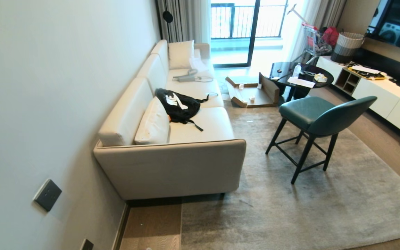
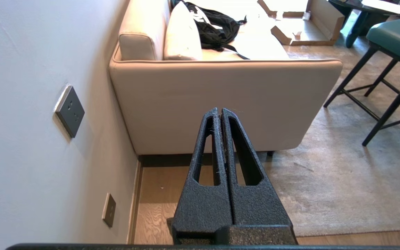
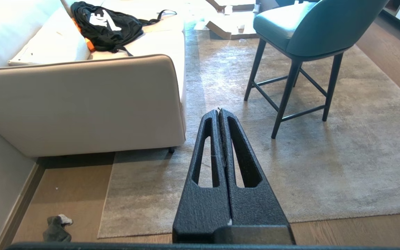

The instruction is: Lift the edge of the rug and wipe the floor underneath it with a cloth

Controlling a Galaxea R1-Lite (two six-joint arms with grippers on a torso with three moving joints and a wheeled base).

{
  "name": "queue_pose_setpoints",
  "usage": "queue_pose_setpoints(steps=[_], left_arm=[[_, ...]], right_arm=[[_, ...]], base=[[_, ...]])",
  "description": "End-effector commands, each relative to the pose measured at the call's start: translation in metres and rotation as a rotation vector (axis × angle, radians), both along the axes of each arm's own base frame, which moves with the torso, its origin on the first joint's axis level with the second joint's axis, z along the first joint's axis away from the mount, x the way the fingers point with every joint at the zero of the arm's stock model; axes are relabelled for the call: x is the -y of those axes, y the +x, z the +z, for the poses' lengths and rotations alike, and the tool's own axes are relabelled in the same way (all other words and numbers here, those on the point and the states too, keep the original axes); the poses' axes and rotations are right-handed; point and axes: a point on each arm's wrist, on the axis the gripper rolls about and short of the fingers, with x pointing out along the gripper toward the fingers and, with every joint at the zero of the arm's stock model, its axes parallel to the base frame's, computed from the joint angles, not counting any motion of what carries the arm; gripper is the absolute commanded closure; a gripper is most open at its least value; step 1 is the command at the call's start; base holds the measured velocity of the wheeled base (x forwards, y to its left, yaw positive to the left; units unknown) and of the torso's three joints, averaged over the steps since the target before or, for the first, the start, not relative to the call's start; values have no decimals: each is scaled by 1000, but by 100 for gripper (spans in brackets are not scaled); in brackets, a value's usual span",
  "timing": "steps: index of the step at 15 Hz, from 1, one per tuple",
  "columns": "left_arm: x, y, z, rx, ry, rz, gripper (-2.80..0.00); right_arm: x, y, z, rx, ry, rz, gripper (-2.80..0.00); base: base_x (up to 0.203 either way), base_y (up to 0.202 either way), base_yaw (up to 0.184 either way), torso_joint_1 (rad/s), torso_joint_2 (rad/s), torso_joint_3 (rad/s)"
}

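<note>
Presently both pincers are held together and empty: the left pincer (image 2: 222, 111) is aimed at the sofa (image 2: 221, 100) end, the right pincer (image 3: 219, 111) over the rug (image 3: 290, 166). From the right pincer, the cloth (image 3: 57, 228) is seen on the floor (image 3: 71, 194) by the wall, just beside the rug edge (image 3: 105, 201), which runs toward the sofa. Which arm is nearer cannot be settled, though the cloth appears clearly only in the right wrist view.
</note>
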Motion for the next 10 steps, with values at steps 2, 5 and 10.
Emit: queue_pose_setpoints(steps=[2,5,10], left_arm=[[0,0,0,1,-1,-1,0],[0,0,0,-1,-1,-1,0],[0,0,0,-1,-1,-1,0]], right_arm=[[0,0,0,0,0,1,0],[0,0,0,0,0,1,0],[0,0,0,0,0,1,0]], base=[[0,0,0,0,0,0],[0,0,0,0,0,0],[0,0,0,0,0,0]])
